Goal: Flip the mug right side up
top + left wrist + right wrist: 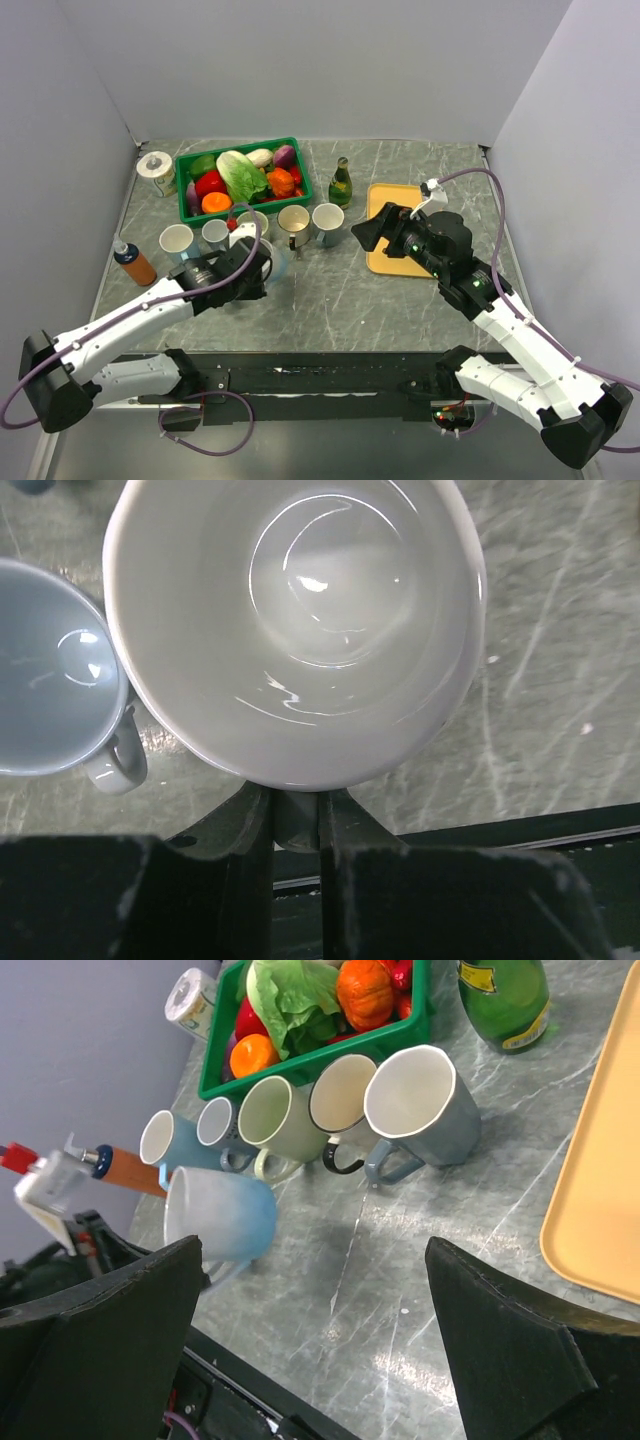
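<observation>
Though clamped by its handle [296, 812] in the left gripper [296, 832], the mug [300, 630] looked rigid, glazed-slick and breakable; the right gripper [312, 1252] stood with fingers apart.

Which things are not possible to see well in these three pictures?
Left wrist view: outer wall of the held mug, hidden behind its own rim.
Top view: this mug, mostly covered by the left arm.
Right wrist view: the green bottle, neck cut off by the top edge.

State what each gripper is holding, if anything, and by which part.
The left gripper clamps the pale blue mug, apparently by its handle; the right gripper, open, holds nothing.
</observation>
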You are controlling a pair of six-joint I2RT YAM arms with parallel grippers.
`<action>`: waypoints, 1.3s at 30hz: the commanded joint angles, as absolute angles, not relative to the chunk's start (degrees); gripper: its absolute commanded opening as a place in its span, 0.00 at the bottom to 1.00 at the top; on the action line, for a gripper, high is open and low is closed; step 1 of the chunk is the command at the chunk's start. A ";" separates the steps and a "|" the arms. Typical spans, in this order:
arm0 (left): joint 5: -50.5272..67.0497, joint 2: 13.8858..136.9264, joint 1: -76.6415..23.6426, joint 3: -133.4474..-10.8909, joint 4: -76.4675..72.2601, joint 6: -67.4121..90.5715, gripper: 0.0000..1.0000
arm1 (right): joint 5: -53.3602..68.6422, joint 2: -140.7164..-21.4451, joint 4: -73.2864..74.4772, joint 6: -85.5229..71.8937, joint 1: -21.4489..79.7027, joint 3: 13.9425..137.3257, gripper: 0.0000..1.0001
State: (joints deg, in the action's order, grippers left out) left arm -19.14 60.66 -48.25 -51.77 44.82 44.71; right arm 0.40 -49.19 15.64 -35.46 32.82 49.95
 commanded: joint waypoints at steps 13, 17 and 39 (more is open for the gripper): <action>-22.06 71.71 -49.04 -53.00 41.75 46.49 0.01 | -0.35 -47.99 14.85 -34.63 31.55 50.19 0.99; -22.15 74.00 -49.22 -52.91 41.84 46.50 0.01 | 1.49 -48.43 15.12 -34.37 31.29 50.27 0.99; -21.18 76.55 -50.62 -51.94 40.43 47.11 0.47 | 3.43 -48.96 16.17 -34.72 29.88 50.36 0.99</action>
State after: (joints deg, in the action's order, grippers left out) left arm -20.75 77.52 -50.13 -50.78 42.39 46.44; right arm 2.94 -49.30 16.69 -35.03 30.33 49.80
